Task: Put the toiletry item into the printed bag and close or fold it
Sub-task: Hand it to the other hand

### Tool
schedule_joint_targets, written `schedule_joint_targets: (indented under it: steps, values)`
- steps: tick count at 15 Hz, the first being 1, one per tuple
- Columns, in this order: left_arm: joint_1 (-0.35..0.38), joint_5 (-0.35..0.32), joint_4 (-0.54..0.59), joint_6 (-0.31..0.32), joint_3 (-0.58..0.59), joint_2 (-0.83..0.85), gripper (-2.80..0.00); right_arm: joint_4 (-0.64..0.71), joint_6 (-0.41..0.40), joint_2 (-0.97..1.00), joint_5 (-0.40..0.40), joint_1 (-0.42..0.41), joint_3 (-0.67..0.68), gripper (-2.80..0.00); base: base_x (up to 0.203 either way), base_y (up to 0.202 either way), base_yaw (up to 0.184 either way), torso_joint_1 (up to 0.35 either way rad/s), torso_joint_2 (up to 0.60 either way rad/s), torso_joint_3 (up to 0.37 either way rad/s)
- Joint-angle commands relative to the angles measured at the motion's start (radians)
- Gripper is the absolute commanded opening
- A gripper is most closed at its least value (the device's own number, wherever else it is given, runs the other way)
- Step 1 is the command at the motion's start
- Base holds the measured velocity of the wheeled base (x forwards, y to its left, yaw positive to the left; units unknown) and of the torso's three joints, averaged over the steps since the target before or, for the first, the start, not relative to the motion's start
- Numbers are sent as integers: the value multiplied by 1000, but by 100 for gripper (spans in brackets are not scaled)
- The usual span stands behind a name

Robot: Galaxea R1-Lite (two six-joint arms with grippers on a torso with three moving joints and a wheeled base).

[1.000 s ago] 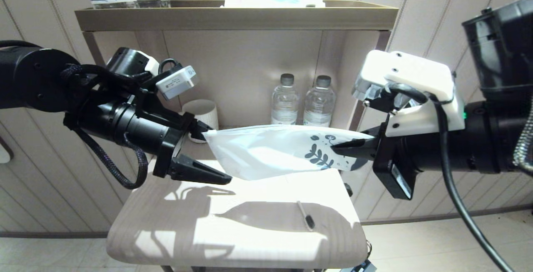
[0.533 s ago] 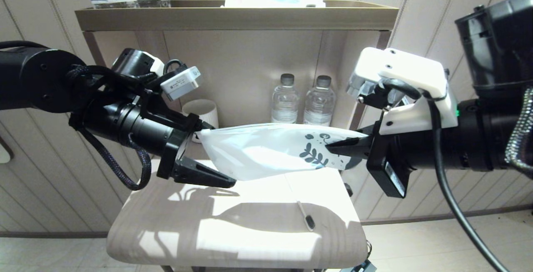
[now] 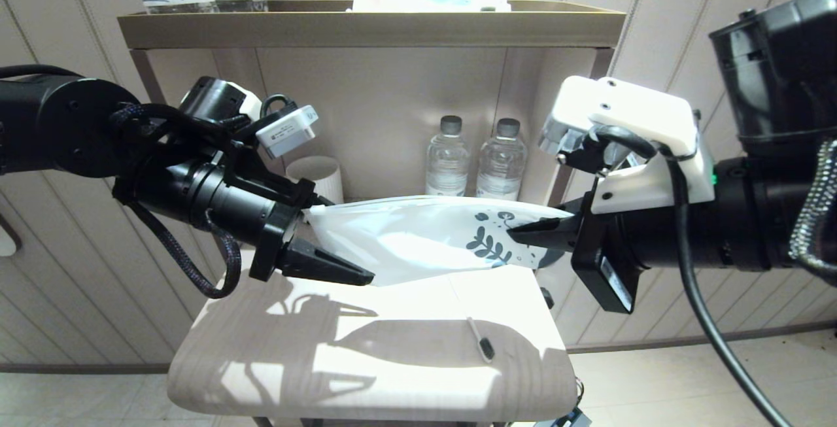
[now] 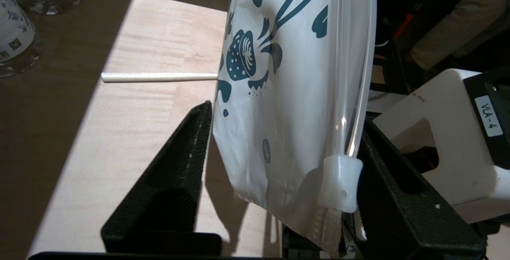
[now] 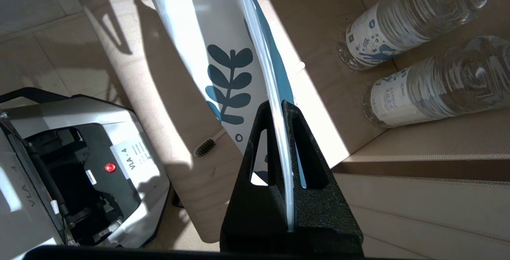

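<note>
- We saw the right pincer [image 3: 523,234] clamped on the leaf-printed end of the printed bag [image 3: 418,237], holding it level above the table [image 3: 261,361].
- The left pincer [image 3: 337,237] stood at the bag's plain end, its fingers apart on either side of the pouch (the upper one beside the white zip slider [image 4: 338,182]); we could not tell whether they gripped it.
- The toothbrush [image 3: 480,339] lay on the table below the bag.
- Two water bottles [image 3: 474,159] stood behind.

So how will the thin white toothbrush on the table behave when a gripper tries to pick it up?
The toothbrush lies flat on the table, so pinching it probably means scraping the surface. Its thin round-looking handle may roll if nudged. It looks light and fairly stiff.
</note>
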Motion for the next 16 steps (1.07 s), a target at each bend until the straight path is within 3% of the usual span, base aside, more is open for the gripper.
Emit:
schedule_joint_targets:
  steps: [1, 16]
  values:
    - [0, -6, 4, 2, -4, 4, -280, 1, -3, 3, 5, 0, 3, -280, 0, 0, 0, 0, 0, 0]
    - [2, -6, 2, 5, -5, 11, -280, 1, -6, 26, 8, -9, 15, -280, 0, 0, 0, 0, 0, 0]
